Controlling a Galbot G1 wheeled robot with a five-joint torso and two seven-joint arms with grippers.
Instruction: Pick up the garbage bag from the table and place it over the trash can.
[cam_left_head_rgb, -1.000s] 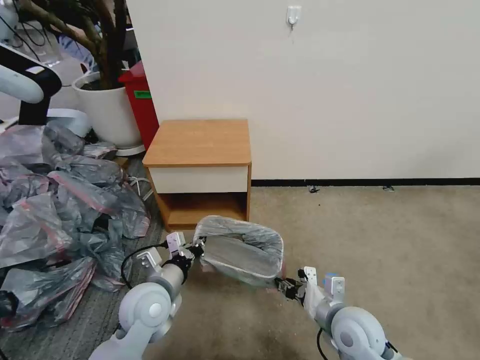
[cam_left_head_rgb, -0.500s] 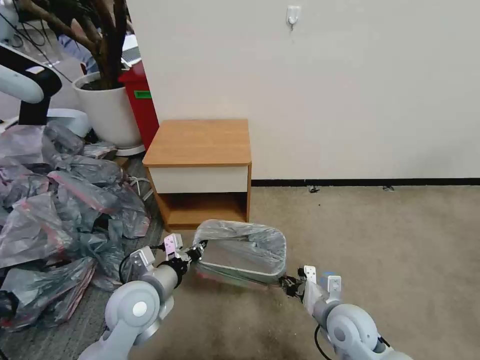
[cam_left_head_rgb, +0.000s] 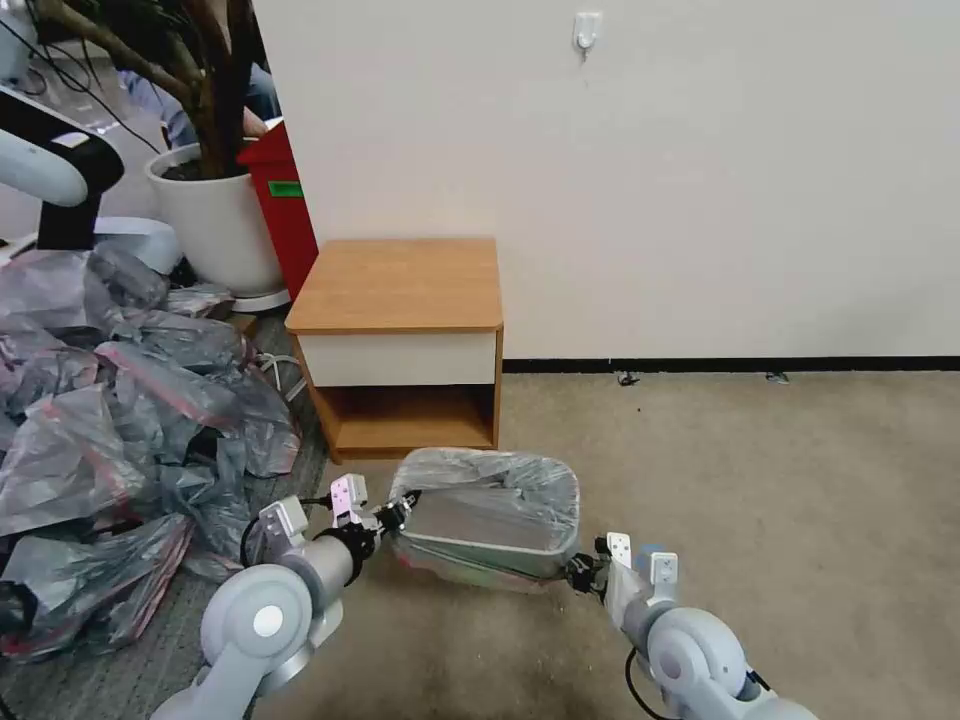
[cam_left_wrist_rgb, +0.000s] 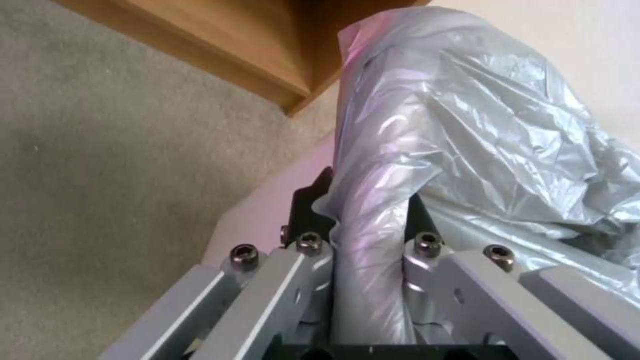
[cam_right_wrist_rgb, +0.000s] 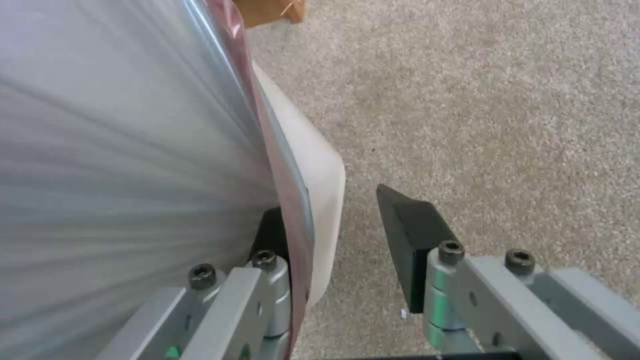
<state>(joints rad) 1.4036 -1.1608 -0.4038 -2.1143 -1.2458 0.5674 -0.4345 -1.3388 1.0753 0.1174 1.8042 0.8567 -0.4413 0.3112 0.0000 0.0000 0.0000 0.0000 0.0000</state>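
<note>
While the bag is half seated: garbage bag (cam_left_head_rgb: 487, 487) drapes over the trash can (cam_left_head_rgb: 480, 545) on the carpet, in front of the nightstand (cam_left_head_rgb: 400, 285).
Left end effector (cam_left_head_rgb: 398, 513): clamped on a bunched fold of the film at the can's left rim.
Right end effector (cam_left_head_rgb: 580, 573): jaws apart, straddling the pink-edged film below the can's right rim.
Doing it well: draw both sides down evenly, gently, so the thin film neither tears nor tips the can.
Writing: none readable; the red bin (cam_left_head_rgb: 283, 205) bears a green label, too small to read.
</note>
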